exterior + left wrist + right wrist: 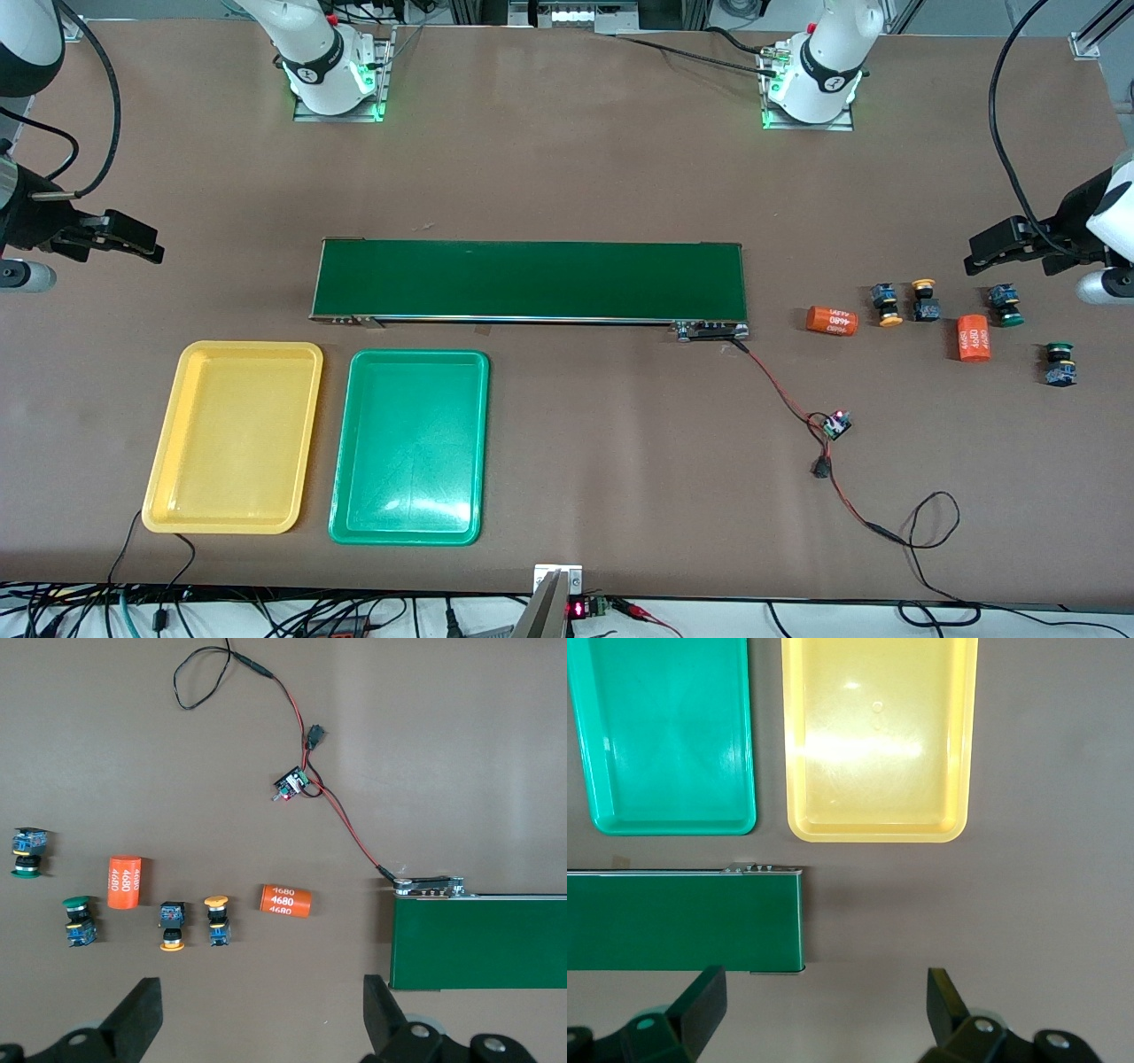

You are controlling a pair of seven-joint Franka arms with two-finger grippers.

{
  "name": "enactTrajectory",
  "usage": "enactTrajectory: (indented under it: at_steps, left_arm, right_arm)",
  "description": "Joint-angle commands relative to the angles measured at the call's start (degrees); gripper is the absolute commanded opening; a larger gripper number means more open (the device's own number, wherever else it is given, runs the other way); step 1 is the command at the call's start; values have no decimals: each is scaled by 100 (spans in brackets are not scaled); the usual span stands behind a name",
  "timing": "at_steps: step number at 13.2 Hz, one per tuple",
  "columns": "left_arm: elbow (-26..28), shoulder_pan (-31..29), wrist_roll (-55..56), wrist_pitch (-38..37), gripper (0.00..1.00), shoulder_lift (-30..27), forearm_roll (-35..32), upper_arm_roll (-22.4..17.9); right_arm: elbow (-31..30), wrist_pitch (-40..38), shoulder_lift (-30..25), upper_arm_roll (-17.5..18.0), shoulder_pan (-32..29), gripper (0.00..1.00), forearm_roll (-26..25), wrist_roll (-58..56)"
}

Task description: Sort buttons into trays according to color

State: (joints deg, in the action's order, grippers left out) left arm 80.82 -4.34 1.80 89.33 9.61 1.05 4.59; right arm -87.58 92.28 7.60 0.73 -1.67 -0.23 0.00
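Start | your four buttons (921,301) lie unsorted off the conveyor belt (530,280)'s left-arm end | yellow tray (235,439), green tray (410,447) wait empty, nearer the camera than the belt | left gripper (262,1014), right gripper (827,1010) hover, jaws apart, nothing held

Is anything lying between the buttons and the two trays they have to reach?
Yes. The conveyor belt lies on the table between the buttons and the yellow tray and green tray; an orange cylinder lies beside the buttons on the belt's side. Both trays hold nothing.
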Motion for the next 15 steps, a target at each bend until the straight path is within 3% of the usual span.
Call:
enactTrajectory:
  at_steps: [1,7,15]
  left_arm:
    - [29,-15,-100,-3,100,-64,18,16]
    - [-49,56,-4,50,100,278,105,16]
    - [4,309,-100,525,100,1640,35,25]
  right_arm:
    - [74,-61,5,6,-18,100,93,26]
    - [65,-184,-57,-3,-26,100,93,17]
    - [65,-175,-48,-20,-26,100,93,9]
